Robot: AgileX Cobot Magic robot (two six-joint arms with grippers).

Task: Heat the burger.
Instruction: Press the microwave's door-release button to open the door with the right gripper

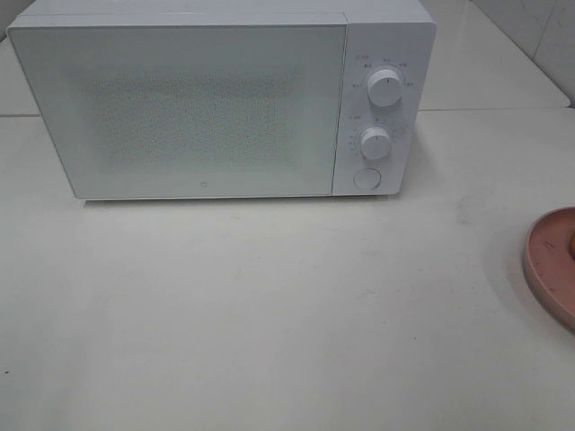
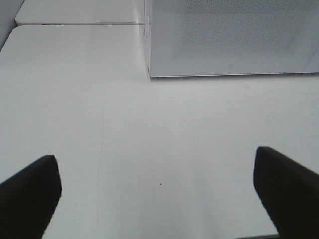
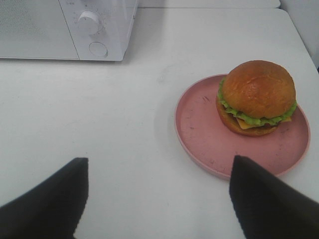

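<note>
On a white table (image 1: 269, 314), seen from the high camera, a white microwave (image 1: 220, 99) fills the frame from 10 to 1 o'clock, its door (image 1: 117, 54) shut flush. On its control panel, at about 1 o'clock, the upper dial (image 1: 384, 87), the lower dial (image 1: 375, 143) and the round button (image 1: 367, 178) below them stand untouched by either arm.

The burger (image 3: 256, 97), with its glossy bun, frilly lettuce and yellow cheese, sits upright and off-centre on a pink plate (image 1: 550, 260). The plate is cut off by the frame edge at 3 o'clock and lies well apart from the microwave. Only the right wrist camera shows the burger whole.

The right gripper (image 3: 159, 164) hangs above the table near the plate with its jaws spread wide, gripping nothing. The left gripper (image 2: 154, 164) is likewise wide open and empty over bare table, facing the microwave's front corner on the side away from the dials. Neither arm appears in the high view.

By these pictures the task has not begun. The burger is outside and the door is closed. What remains, it seems, is to open the door, carry the burger inside, close up and set the dials.
</note>
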